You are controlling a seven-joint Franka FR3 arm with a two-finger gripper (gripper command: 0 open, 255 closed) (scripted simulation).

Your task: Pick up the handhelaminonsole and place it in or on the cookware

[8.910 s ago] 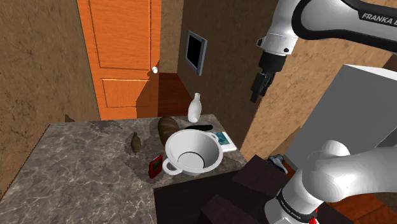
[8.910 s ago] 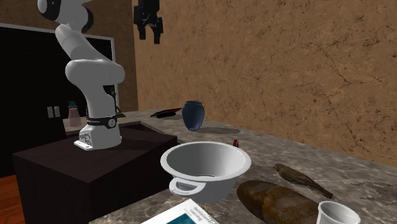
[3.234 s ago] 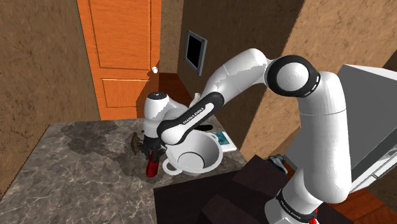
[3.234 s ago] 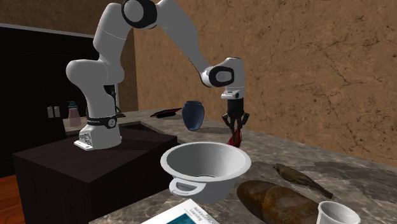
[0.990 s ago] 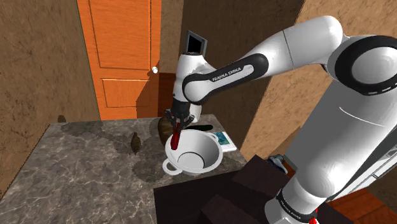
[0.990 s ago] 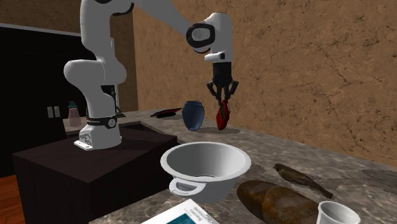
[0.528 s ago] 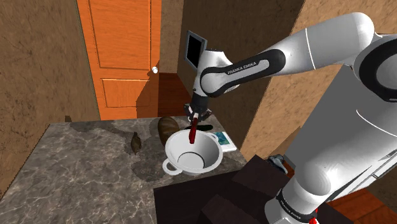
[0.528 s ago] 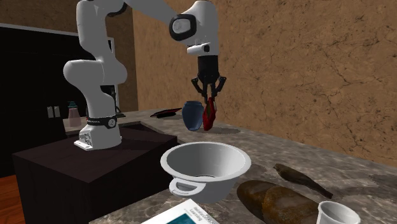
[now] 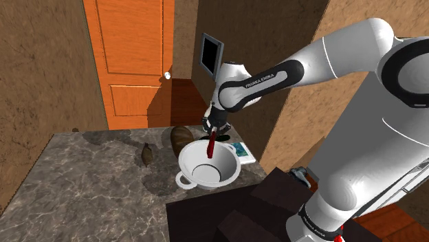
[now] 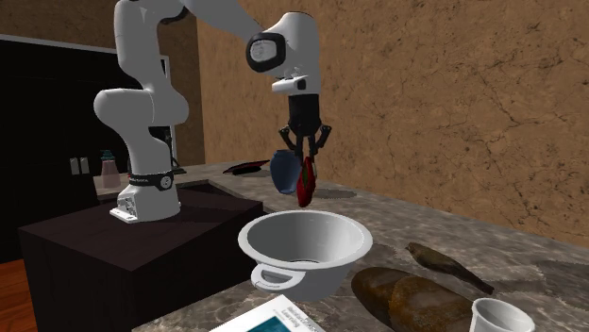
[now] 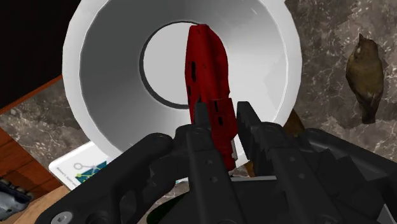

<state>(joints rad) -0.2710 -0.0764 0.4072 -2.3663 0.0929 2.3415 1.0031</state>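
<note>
Red and glossy, the slim handheld console (image 11: 207, 89) hangs upright from our jaws, pinched at its top end above the white pot (image 11: 108, 57); released off-centre, we judge it could strike the smooth sloped wall, skid, and tip out onto the veined stone table (image 9: 89, 179).

Pincer (image 10: 304, 161) grips red console (image 10: 304, 185) above white pot (image 10: 326, 273).
</note>
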